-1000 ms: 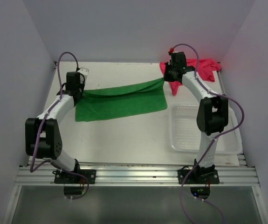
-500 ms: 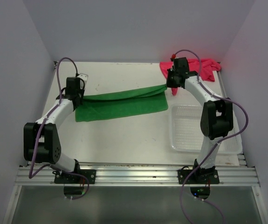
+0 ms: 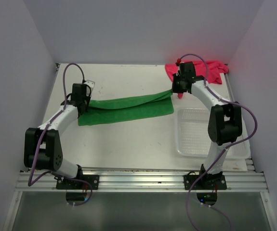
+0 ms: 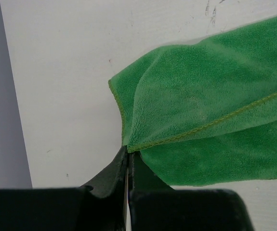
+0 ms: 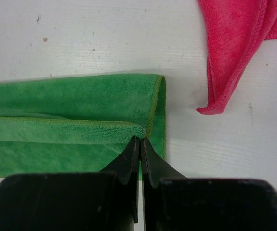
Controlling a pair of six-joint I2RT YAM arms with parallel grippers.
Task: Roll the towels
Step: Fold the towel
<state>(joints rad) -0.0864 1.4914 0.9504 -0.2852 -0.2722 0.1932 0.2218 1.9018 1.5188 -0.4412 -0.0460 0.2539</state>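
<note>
The green towel (image 3: 126,108) lies across the middle of the table, its far edge lifted and folded toward the front. My left gripper (image 3: 84,102) is shut on its left corner; the left wrist view shows the towel (image 4: 210,120) pinched at the fingertips of the gripper (image 4: 128,153). My right gripper (image 3: 173,89) is shut on the right corner; the right wrist view shows the towel (image 5: 71,125) held at the tips of the gripper (image 5: 140,140). The pink-red towel (image 3: 210,71) lies crumpled at the back right and also shows in the right wrist view (image 5: 234,43).
A clear plastic mesh basket (image 3: 191,132) stands at the right front, beside the right arm. Grey walls close in the table on the left, back and right.
Both grippers have moved toward the front with the towel's far edge, folding it further over the lower layer. The green strip now looks narrower.
</note>
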